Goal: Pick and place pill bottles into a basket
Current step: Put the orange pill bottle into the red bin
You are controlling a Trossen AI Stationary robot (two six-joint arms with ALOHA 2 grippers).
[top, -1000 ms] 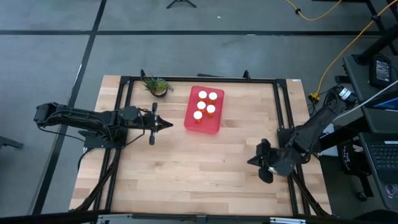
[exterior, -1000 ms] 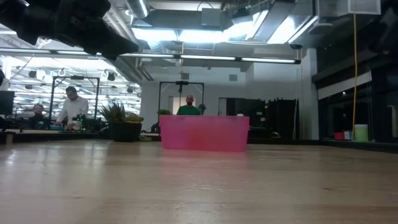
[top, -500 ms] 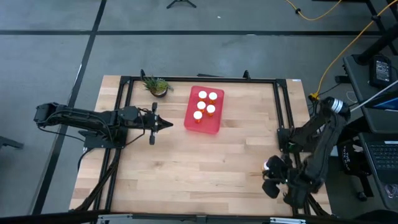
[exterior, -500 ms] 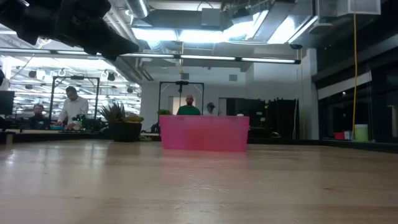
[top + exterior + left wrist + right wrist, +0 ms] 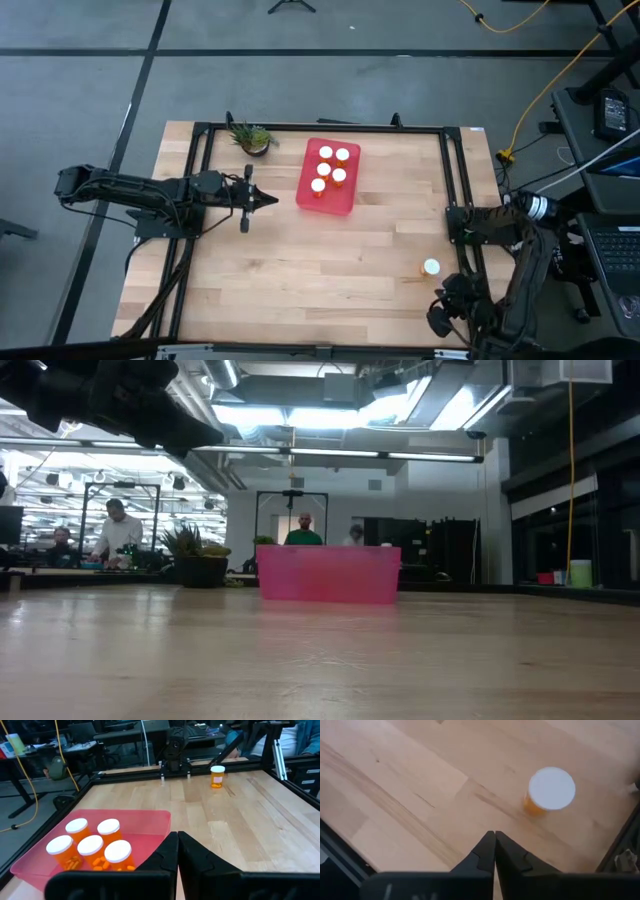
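1. Moved: our right arm has swung back toward the worktop's near right corner over the last second, uncovering one pill bottle that stands upright and alone near the right edge.
2. Right pincer: fingers pressed together, empty, hovering near that bottle without touching it.
3. Left pincer: fingers together, empty, waiting just beside the basket.
4. Basket contents: five pill bottles, upright, clustered at one end, white caps up.
5. Handling, as we judge it: small rigid plastic, light, partly filled, easily toppled or rolled by a nudge; smooth wall likely slippery.
6. Hold point, as we judge it: we would part the fingers and close across the orange body just under the cap, which should stop it slipping down.
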